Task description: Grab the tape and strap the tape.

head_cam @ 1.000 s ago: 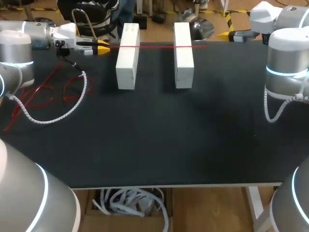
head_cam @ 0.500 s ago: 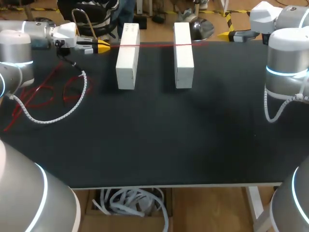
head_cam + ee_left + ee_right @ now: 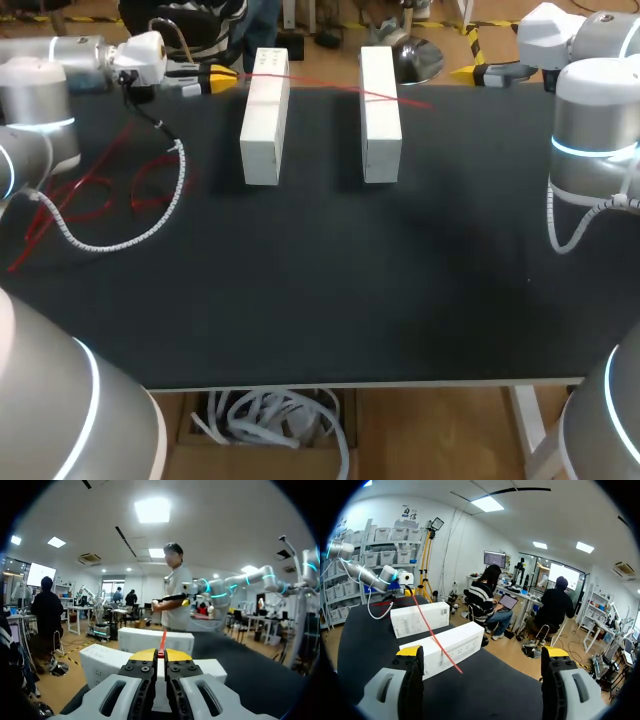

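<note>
I am working the strapping step on the black worktop [image 3: 320, 280]: the red tape [image 3: 320, 85] is lying across the tops of the left box [image 3: 265, 115] and the right box [image 3: 380, 110], its free end trailing past the right one. My left fingers [image 3: 145, 655] are pinching its other end just beside the left box. My right fingers [image 3: 409, 651] are standing wide open and holding nothing; I judge they are needing to reach for that free end. Loose tape loops [image 3: 95, 195] are lying beneath my left arm.
</note>
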Robot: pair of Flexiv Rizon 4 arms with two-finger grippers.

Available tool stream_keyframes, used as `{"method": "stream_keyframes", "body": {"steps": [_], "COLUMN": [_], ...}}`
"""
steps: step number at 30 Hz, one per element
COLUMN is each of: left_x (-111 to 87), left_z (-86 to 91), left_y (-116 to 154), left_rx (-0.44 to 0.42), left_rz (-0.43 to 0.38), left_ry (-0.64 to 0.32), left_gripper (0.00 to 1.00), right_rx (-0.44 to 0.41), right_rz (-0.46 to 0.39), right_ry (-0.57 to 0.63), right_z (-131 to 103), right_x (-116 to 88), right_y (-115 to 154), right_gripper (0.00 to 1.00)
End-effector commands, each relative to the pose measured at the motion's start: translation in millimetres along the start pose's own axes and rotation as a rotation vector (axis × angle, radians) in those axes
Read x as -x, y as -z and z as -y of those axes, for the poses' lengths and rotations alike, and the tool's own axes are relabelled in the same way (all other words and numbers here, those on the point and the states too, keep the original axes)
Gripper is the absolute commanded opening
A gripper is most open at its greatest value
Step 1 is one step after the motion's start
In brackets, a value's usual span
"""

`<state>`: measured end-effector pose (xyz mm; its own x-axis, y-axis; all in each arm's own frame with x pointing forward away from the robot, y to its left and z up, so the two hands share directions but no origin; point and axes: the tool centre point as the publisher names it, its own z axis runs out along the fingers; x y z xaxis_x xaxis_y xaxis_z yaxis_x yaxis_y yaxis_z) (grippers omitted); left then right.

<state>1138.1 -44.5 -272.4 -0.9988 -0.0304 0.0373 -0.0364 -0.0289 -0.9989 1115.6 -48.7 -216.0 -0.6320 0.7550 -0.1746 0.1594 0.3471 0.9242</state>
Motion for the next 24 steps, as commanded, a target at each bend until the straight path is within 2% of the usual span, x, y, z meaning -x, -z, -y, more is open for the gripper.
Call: {"method": "stream_keyframes", "body": {"steps": [1, 7, 12, 18, 24], "left_x": [-22.9, -31.6, -32.7, -34.3, -25.5], "left_z": [30.2, 62.1, 74.4, 97.9, 107.4], "left_y": [-18, -41, -60, -79, -90], "left_rx": [0.034, 0.004, 0.007, -0.089, -0.164], "left_rz": [0.075, 0.12, 0.192, 0.196, 0.235], "left_ry": [-0.026, -0.047, -0.006, 0.058, 0.125], "left_gripper": [0.0, 0.0, 0.0, 0.0, 0.0], "right_rx": [0.001, 0.001, 0.001, 0.001, 0.001], "right_rz": [0.0, 0.0, 0.0, 0.0, 0.0], "right_ry": [0.0, 0.0, 0.0, 0.0, 0.0], "right_z": [0, 0, 0, 0, 0], "right_x": [0, 0, 0, 0, 0], "right_y": [1, 1, 1, 1, 1], "right_gripper": [1.0, 1.0, 1.0, 1.0, 1.0]}}
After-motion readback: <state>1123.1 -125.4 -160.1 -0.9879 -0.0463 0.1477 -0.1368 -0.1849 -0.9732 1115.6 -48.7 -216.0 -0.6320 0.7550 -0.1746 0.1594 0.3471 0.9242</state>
